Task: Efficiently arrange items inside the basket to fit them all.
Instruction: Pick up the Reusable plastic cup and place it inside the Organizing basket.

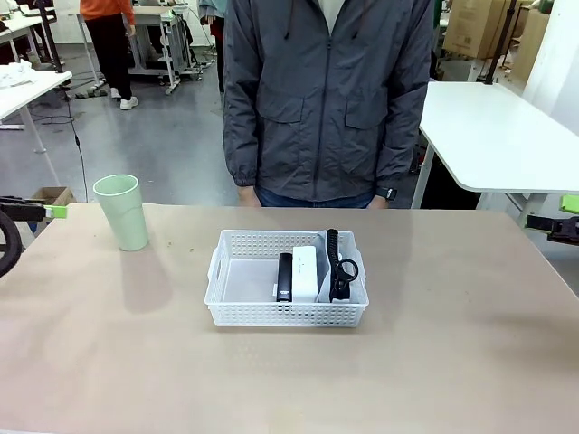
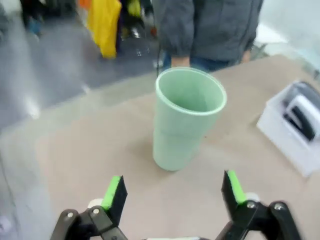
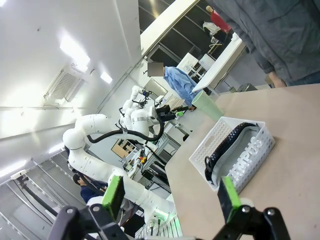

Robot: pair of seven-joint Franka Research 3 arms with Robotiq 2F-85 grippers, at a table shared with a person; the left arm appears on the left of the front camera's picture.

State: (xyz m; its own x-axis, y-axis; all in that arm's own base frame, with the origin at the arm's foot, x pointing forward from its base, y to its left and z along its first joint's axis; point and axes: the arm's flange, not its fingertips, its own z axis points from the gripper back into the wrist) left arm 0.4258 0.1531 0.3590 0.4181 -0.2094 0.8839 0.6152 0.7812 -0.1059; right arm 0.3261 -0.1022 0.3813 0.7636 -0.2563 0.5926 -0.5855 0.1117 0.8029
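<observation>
Left gripper (image 2: 172,187) hangs wide open just short of the green cup (image 2: 187,120), upright mid-frame in its wrist view and well to picture-left of the basket (image 1: 285,312) on the table (image 1: 452,344). Stapler (image 1: 285,276), box (image 1: 305,271) and pouch (image 3: 245,150) fill the basket's right half, so fetching the cup seems the step in hand: close on its wall, then set it in the bare left half. Right gripper (image 3: 171,200) gapes empty too.

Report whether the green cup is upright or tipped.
Upright: the green cup stands on its base on the table, open mouth facing up, outside the basket.
</observation>
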